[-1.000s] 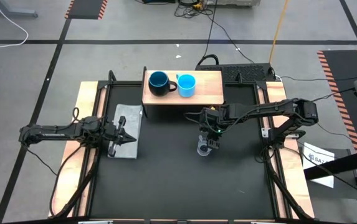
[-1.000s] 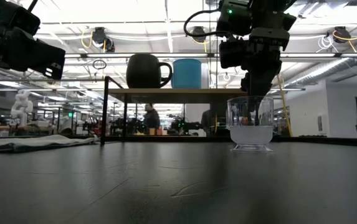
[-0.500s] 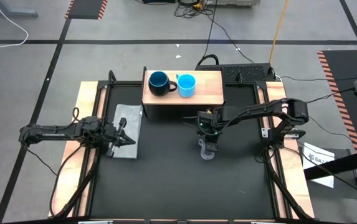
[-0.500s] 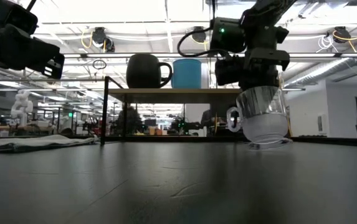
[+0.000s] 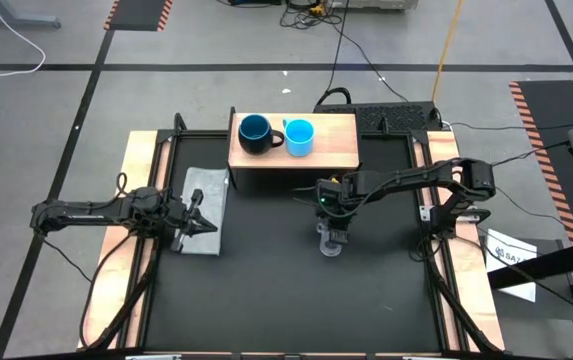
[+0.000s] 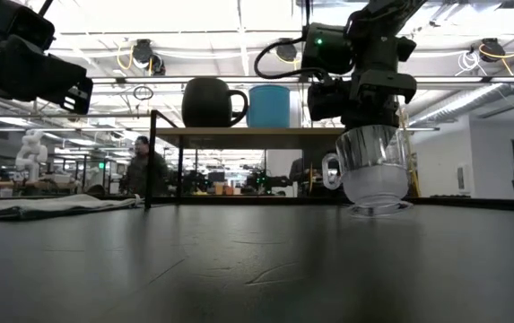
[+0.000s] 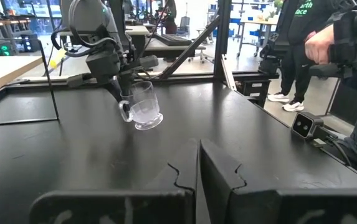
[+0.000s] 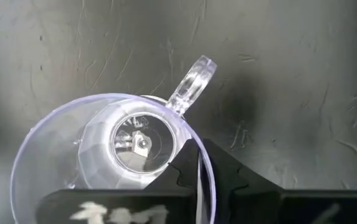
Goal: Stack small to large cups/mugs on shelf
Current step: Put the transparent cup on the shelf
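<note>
The small clear plastic cup (image 6: 375,170) is near the middle of the black table, tilted, under my right gripper (image 5: 332,236), which is shut on it. I cannot tell whether its base (image 7: 148,124) touches the table. The wooden shelf (image 5: 336,150) stands at the far edge. On it sit the dark navy mug (image 5: 255,133) and, beside it, the light-blue cup (image 5: 299,137). My left gripper (image 7: 198,167) waits shut above the grey cloth (image 5: 206,195) at the table's left. My right gripper pinches the clear cup's wall at the rim (image 8: 204,163), one finger inside the cup and one outside. That spot lies about a quarter turn round from the handle (image 8: 190,84). The fingers come from above, pointing down. The cup hangs tilted below them.
The table's wooden side rails (image 5: 136,190) run along left and right. Bare black tabletop lies between the clear cup and the shelf. In the room beyond the table stands a person (image 7: 303,43), and another (image 6: 144,166) is farther off.
My right gripper has come down over the clear cup and shut on its rim. The cup stood upright on the table a second ago. It is now tipped and turned about, its handle showing on the side.
</note>
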Controlling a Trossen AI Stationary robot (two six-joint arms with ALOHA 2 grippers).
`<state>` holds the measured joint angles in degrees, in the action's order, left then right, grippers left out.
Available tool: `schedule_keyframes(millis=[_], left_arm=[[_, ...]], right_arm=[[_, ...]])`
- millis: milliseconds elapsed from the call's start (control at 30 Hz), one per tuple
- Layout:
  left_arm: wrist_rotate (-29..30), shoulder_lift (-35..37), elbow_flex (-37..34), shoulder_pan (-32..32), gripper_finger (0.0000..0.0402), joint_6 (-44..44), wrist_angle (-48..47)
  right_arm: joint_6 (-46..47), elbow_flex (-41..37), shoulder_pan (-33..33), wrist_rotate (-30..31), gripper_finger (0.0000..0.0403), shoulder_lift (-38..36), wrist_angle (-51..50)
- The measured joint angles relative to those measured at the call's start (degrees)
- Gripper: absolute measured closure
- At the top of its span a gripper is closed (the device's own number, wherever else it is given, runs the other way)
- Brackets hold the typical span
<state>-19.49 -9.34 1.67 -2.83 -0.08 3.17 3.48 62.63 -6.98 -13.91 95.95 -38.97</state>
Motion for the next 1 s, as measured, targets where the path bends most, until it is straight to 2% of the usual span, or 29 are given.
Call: schedule_keyframes(millis=[233,533,733,1000], left_arm=[[0.0,0.0,0.0,0.0,0.0380,-0.4,0.0],[0.0,0.0,0.0,0.0,0.0380,-0.2,0.1],[0.8,0.0,0.0,0.0,0.0380,-0.3,0.2],[1.5,0.0,0.0,0.0,0.0380,-0.2,0.1]], right_arm=[[-1.2,1.3,-0.1,5.0,0.0402,-4.4,-1.3],[-2.6,5.7,-1.2,5.8,0.0402,-12.6,-4.9],[-2.8,8.9,-1.6,6.6,0.0402,-13.3,-9.2],[-4.2,12.6,-1.5,5.0,0.0403,-14.6,-8.4]])
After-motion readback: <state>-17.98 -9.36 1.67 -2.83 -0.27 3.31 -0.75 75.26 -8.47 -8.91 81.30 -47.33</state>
